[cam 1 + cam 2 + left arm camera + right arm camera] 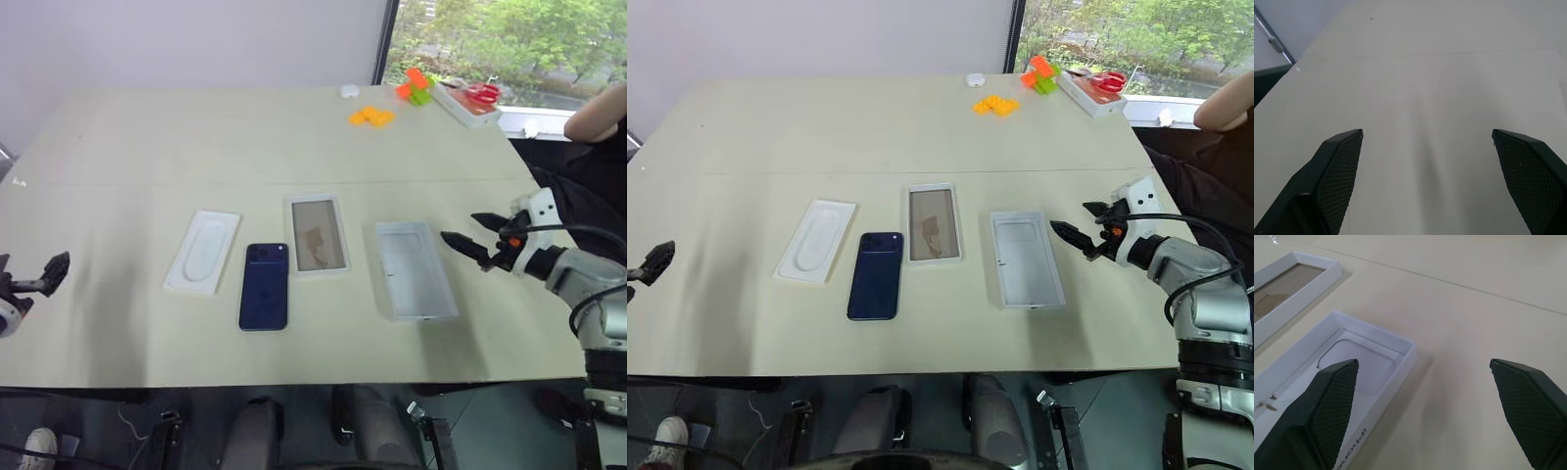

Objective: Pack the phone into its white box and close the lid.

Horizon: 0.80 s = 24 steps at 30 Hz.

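Phone: lies flat and back up on the surface, camera cluster at its far end, just beside the white box and touching nothing.
White box: open and empty, tan inside bottom showing; sits between the phone and the lid.
Lid: off the box, inside up, lying toward the robot's right of it; nothing in it, a recessed shape visible in its floor in the right wrist view.
Insert: flat white piece with an oval recess, toward the robot's left of the phone, apart from it.
Progress: nothing packed yet. Still to do, by my reading: lift the phone, lay it in the white box, then turn the lid over and seat it.
Right pincer: wide, holding nothing, hovering just beside the lid's far right corner.
Left pincer: wide, holding nothing, over bare surface well apart from all four pieces.
Far edge: orange and green blocks, a small tray with scissors.
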{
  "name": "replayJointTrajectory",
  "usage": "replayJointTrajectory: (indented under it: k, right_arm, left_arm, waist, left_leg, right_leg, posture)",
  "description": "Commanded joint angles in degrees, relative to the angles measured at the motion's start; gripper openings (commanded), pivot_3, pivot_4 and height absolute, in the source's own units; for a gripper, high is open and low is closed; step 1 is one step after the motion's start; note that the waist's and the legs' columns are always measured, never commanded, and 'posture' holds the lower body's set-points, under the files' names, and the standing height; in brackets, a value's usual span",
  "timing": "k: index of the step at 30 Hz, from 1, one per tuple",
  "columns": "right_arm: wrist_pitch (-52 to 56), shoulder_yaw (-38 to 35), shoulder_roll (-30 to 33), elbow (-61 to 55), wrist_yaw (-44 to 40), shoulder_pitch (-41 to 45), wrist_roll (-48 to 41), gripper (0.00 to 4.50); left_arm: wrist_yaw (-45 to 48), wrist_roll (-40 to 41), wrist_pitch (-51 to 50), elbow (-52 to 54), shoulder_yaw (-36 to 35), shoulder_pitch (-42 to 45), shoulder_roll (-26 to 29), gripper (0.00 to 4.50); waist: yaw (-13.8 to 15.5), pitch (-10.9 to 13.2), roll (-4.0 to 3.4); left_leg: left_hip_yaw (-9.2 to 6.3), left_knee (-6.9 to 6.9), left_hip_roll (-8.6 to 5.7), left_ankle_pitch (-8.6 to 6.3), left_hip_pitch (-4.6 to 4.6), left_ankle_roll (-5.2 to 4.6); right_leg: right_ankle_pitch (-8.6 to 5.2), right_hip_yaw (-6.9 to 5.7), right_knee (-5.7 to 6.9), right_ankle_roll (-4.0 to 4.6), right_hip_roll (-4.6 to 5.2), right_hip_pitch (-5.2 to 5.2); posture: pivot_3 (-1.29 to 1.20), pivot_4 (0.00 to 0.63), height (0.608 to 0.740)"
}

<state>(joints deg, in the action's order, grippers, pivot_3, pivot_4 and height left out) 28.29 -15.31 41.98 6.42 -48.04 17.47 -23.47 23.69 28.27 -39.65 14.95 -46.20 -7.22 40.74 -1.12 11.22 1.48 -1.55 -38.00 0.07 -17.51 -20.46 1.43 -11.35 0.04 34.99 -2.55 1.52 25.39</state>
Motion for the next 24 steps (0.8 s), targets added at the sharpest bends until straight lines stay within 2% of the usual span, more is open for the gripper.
replayJointTrajectory:
  k: [1,12,19,24]
  right_arm:
    - [-0.49,-1.22,0.50,-2.10,-0.03,0.63,-1.05,4.50]
    - [-0.73,0.44,0.10,-2.16,-0.16,2.94,-0.84,4.50]
    - [2.49,4.65,-2.81,-8.29,1.46,4.92,-1.74,4.50]
    - [3.34,8.51,-3.36,-14.29,0.42,4.63,-1.56,4.50]
  left_arm:
    - [0.39,0.30,0.23,0.42,-1.27,0.56,1.56,4.44]
    - [-1.13,1.76,-1.36,3.51,0.28,1.70,-1.21,4.44]
    - [-3.66,5.85,-4.96,9.16,4.82,3.35,-6.35,4.44]
    - [-4.70,11.14,-10.30,12.71,6.47,3.46,-8.07,4.44]
  waist:
    - [-0.05,0.00,0.00]
    - [0.14,-0.01,0.01]
    - [0.15,-0.02,0.03]
    - [0.25,-0.02,0.03]
  left_leg:
    - [0.00,0.00,0.00,0.00,0.01,0.00]
    - [0.03,-0.01,-0.01,0.00,-0.01,0.00]
    - [0.02,-0.02,0.00,0.00,-0.01,0.00]
    - [-0.01,-0.03,-0.02,0.00,-0.02,0.00]
  right_leg:
    - [0.00,0.00,0.00,0.00,-0.01,0.00]
    - [0.01,0.03,0.01,-0.01,0.04,-0.01]
    - [0.04,0.03,0.09,-0.04,0.01,-0.02]
    - [0.14,0.03,0.10,-0.19,0.01,-0.02]
  posture:
    - [0.00,0.150,0.740]
    - [0.00,0.150,0.740]
    - [0.00,0.150,0.740]
    - [0.00,0.150,0.740]
